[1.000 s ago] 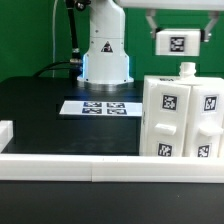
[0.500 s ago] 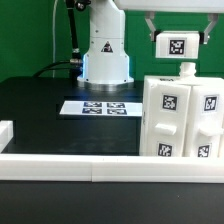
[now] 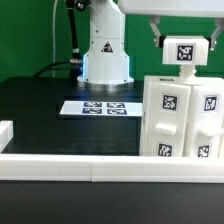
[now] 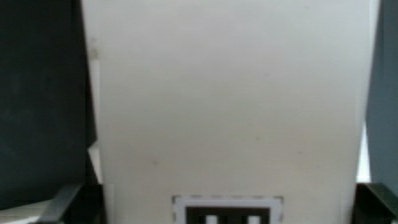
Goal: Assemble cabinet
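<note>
Gripper (image 3: 184, 44) clamps a small tagged panel (image 3: 183, 55) (its white face fills the wrist view) just above the cabinet body (image 3: 180, 115), which stands on the surface (image 3: 40, 110) at the exterior view's right. Fitting step, I judge: next, square the panel and lower it onto the body.

Claw (image 3: 185, 47) aloft, fingers (image 3: 157, 38) clamped tight

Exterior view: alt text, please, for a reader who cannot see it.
The jaws hold a small tagged panel over the white cabinet body at the exterior view's right. The marker board lies on the black table by the robot's base.
</note>
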Controlling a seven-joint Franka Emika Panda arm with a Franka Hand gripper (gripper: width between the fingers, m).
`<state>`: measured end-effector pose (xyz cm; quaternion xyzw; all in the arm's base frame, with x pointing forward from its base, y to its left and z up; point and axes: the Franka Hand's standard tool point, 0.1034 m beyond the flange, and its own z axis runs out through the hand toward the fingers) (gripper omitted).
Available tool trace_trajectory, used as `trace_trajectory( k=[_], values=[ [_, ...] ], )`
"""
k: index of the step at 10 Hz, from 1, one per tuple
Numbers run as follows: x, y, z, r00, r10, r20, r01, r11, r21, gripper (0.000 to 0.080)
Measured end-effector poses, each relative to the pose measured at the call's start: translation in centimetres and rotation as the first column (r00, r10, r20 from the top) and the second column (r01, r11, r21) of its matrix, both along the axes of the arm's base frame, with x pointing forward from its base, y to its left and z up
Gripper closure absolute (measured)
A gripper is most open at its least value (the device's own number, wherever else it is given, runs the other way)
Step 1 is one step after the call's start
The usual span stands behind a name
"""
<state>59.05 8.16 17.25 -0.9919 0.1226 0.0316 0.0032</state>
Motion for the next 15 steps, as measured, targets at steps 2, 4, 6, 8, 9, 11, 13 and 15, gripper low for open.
trace_trajectory(
  k=[2,4,6,8,9,11,13,15],
  values=[
    [0.4,0.0,0.0,1.000,0.013,0.013,-0.013,1.000,0.000,0.0239],
    [0.3,0.3,-0.7,1.000,0.019,0.008,-0.019,1.000,-0.003,0.0239],
    [0.3,0.3,-1.2,1.000,0.026,0.001,-0.026,1.000,-0.005,0.0239],
    [0.5,0.2,-1.2,0.999,0.045,0.016,-0.044,0.999,-0.004,0.0239],
    [0.6,0.2,-1.2,0.998,0.045,0.052,-0.045,0.999,-0.003,0.0239],
    [0.6,0.2,-1.2,0.996,0.044,0.084,-0.044,0.999,-0.002,0.0239],
    [0.6,0.2,-1.2,0.995,0.043,0.085,-0.043,0.999,-0.002,0.0239],
    [0.6,0.2,-1.2,0.996,0.017,0.084,-0.017,1.000,-0.001,0.0239]
  ],
)
